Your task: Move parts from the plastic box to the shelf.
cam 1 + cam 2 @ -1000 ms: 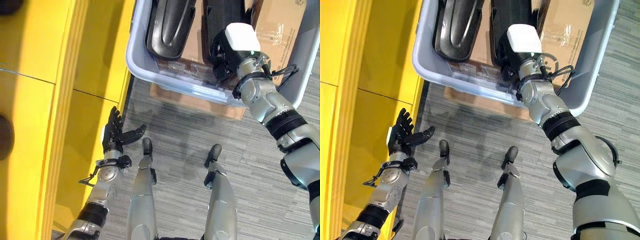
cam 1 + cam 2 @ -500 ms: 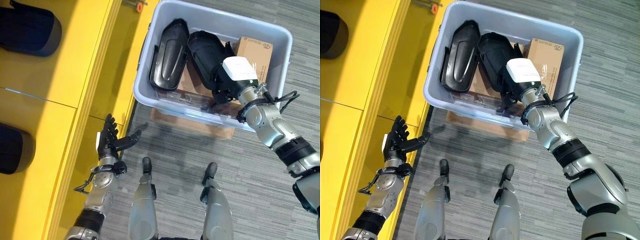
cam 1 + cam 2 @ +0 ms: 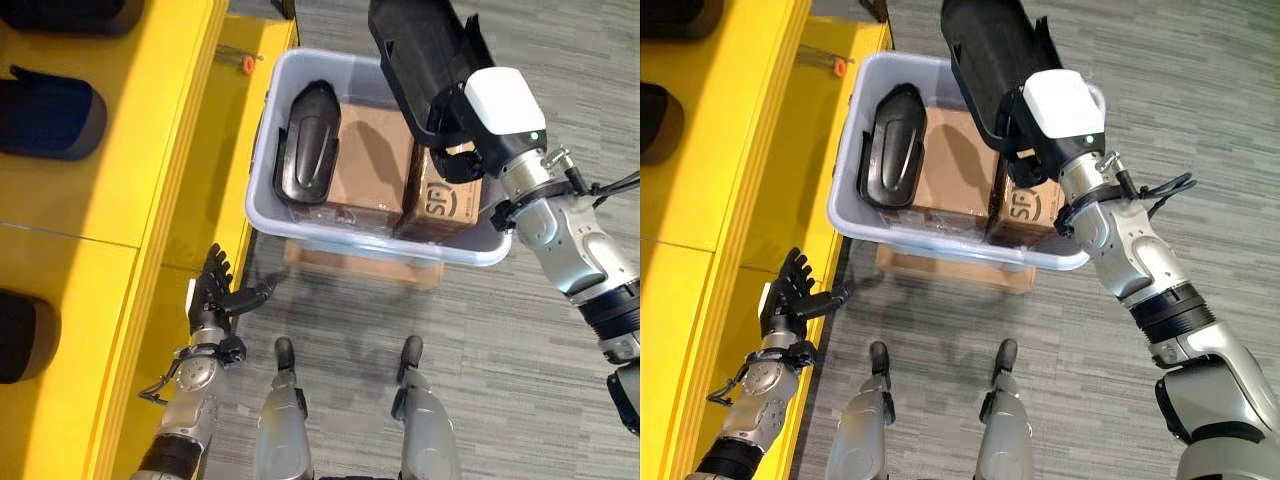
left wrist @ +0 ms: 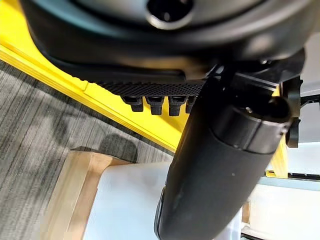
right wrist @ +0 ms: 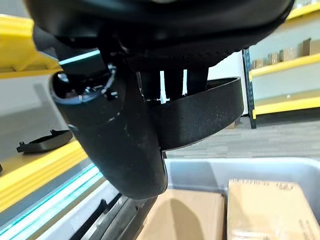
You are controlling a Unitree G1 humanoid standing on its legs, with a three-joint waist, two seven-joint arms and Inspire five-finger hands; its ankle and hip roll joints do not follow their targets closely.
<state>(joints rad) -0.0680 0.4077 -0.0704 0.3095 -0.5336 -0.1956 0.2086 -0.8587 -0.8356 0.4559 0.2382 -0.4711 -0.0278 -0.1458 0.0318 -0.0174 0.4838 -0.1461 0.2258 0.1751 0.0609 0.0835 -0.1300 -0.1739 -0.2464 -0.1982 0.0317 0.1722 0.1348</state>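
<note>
So my right hand (image 3: 470,130) is clamped on one black part (image 3: 420,50), lifted clear of the plastic box (image 3: 262,185) — shelf (image 3: 120,150) placement remains; another part (image 3: 305,150) waits inside — left hand (image 3: 210,300) open, idle

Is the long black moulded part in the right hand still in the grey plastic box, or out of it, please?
Out: the right hand grips the long black moulded part raised above the grey plastic box; another black part lies inside.

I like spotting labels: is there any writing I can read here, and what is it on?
Cardboard box in the plastic box: large dark print on its side, not clear enough to read.
Black part in the box, yellow shelf: no writing seen.
</note>
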